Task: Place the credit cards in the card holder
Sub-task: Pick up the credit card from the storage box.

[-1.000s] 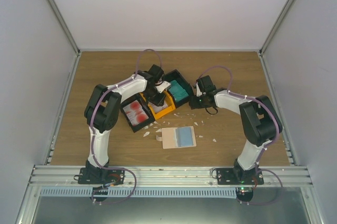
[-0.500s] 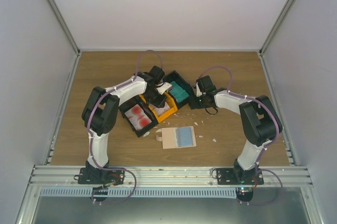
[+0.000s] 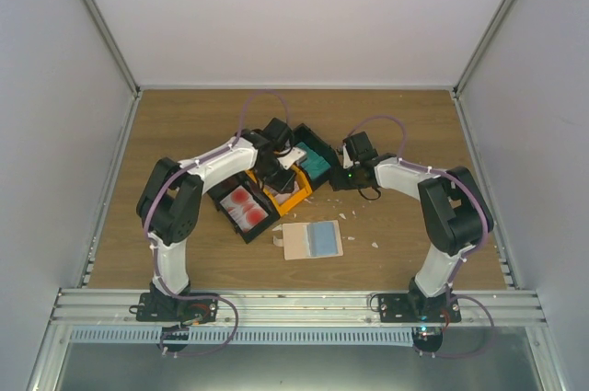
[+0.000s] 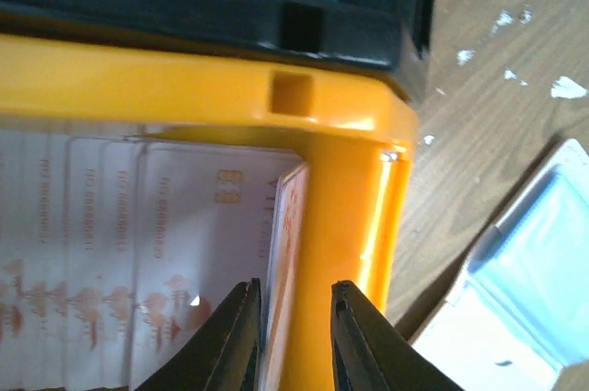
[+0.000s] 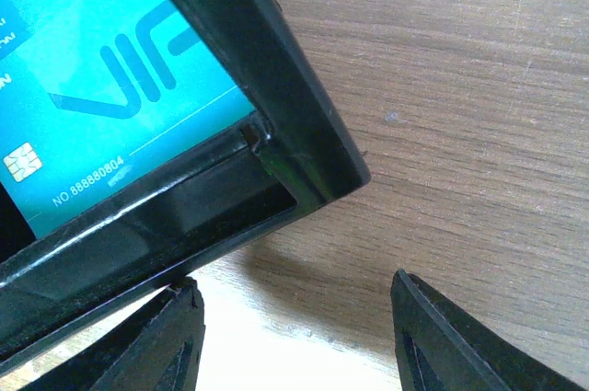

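- Top view: left gripper (image 3: 276, 175) down over the orange tray (image 3: 293, 193). Card holder (image 3: 311, 240) lying open, back toward the bases from it. Right gripper (image 3: 339, 177) just beside the black tray (image 3: 328, 149).
- Left wrist: fingers (image 4: 241, 336) nearly together, straddling an upended pale card (image 4: 287, 253). Real pinch or not, can't tell. Card holder off to the right.
- Right wrist: fingers (image 5: 175, 340) spread wide, nothing between. Teal card (image 5: 101, 69) ahead-left.

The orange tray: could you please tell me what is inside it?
Overlapping pale pinkish-grey credit cards lie in the orange tray; one stands tilted between the jaws of the left gripper. Whatever lies beneath them is covered.
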`<action>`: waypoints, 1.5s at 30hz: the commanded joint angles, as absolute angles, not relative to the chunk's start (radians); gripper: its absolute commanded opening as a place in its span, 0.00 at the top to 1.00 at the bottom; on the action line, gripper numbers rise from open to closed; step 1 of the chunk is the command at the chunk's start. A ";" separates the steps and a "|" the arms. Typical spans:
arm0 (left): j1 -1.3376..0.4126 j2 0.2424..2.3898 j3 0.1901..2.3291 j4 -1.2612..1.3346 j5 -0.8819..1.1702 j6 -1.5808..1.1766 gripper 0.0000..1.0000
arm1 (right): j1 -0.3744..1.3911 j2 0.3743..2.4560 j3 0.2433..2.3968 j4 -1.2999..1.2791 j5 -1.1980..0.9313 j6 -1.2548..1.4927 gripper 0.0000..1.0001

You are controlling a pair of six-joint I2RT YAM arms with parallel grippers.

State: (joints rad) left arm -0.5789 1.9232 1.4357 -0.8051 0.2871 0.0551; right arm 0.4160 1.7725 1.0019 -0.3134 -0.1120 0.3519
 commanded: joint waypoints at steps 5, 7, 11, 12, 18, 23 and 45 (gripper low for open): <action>-0.609 1.884 1.404 -0.823 0.380 0.027 0.72 | 0.423 1.773 0.991 -0.273 -0.119 0.365 0.43; -0.609 1.886 1.399 -0.815 0.389 0.025 0.72 | 0.422 1.774 0.991 -0.273 -0.120 0.368 0.44; -0.610 1.896 1.393 -0.803 0.408 0.020 0.69 | 0.422 1.772 0.988 -0.273 -0.119 0.367 0.44; -0.611 1.900 1.393 -0.800 0.408 0.019 0.68 | 0.422 1.772 0.988 -0.273 -0.119 0.368 0.44; -0.621 1.931 1.401 -0.802 0.338 0.005 0.59 | 0.422 1.770 0.985 -0.273 -0.119 0.368 0.44; -0.643 1.943 1.408 -0.816 0.331 0.019 0.57 | 0.423 1.769 0.984 -0.275 -0.118 0.366 0.44; -0.681 1.897 1.404 -0.847 0.333 0.051 0.62 | 0.422 1.766 0.982 -0.276 -0.119 0.369 0.44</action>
State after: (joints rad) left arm -0.6651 1.9274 1.4033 -0.8230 0.2974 0.0383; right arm 0.4160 1.7725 0.9916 -0.2981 -0.1135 0.3561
